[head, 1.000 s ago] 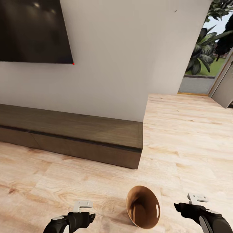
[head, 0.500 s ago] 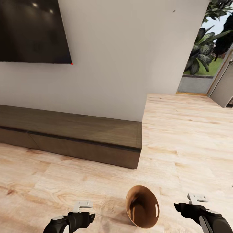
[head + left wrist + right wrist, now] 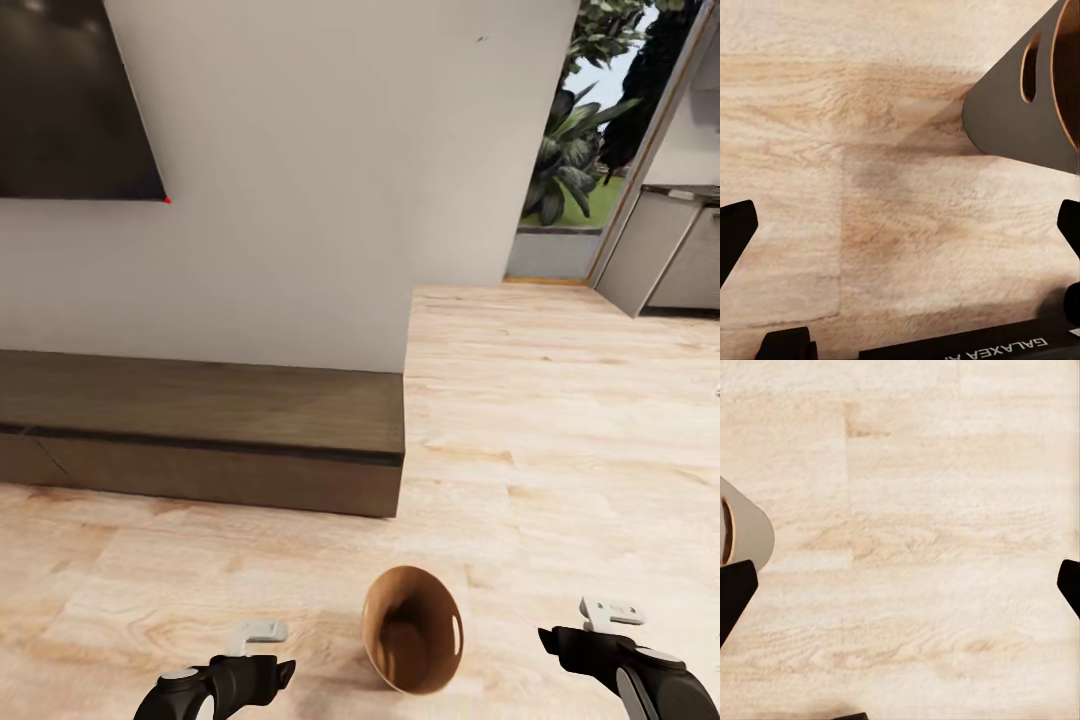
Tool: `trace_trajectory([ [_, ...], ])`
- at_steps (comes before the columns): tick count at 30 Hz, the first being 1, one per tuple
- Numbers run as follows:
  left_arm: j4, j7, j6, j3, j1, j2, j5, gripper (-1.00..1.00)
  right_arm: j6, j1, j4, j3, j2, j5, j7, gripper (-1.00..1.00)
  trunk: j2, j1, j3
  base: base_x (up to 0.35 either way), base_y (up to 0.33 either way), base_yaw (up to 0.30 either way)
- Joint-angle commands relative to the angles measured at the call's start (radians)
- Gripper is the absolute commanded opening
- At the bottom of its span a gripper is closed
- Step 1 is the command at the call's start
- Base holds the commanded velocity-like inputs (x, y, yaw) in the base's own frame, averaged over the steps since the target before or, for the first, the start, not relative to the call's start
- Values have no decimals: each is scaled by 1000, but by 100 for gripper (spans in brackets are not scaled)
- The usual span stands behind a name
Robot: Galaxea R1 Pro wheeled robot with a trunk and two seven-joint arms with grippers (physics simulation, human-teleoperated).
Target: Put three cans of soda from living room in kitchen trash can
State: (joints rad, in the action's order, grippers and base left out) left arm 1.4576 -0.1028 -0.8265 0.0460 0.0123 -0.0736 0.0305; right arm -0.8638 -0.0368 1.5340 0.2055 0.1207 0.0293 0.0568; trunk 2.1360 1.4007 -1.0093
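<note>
The tash can [image 3: 412, 630], a round copper-brown bin, stands upright on the wood floor with its dark mouth up, between my two arms. Its grey-looking outer wall [image 3: 1020, 105] with a handle hole shows in the left wrist view, and a sliver of the bin [image 3: 746, 532] in the right wrist view. My left gripper [image 3: 268, 655] [image 3: 900, 232] is open over bare floor, apart from the bin. My right gripper [image 3: 572, 632] [image 3: 900, 585] is open and holds nothing. The three can of soda are out of view.
A low dark wood cabinet [image 3: 200, 430] runs along a white wall under a black screen [image 3: 60, 100]. To the right the plank floor [image 3: 560, 420] leads to a glass door with plants [image 3: 570, 150] and a grey counter [image 3: 680, 250].
The whole view has swung to the right: wall, cabinet and screen slid left and the grey counter came in at the right. The bin sits a little further left between the arms.
</note>
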Motion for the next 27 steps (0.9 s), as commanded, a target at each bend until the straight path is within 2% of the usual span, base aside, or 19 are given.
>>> trace_trajectory([
  [1,0,0,0,0,0,0,0,100,0,0,0,0,0,0,0,100,0,0,0,0,0,-135],
  [13,1,0,0,0,0,0,-1,100,0,0,0,1,0,0,3,100,0,0,-2,0,0,-22],
  [27,1,0,1,0,0,0,-1,100,-1,0,-1,7,1,1,6,100,0,0,-23,0,0,0],
])
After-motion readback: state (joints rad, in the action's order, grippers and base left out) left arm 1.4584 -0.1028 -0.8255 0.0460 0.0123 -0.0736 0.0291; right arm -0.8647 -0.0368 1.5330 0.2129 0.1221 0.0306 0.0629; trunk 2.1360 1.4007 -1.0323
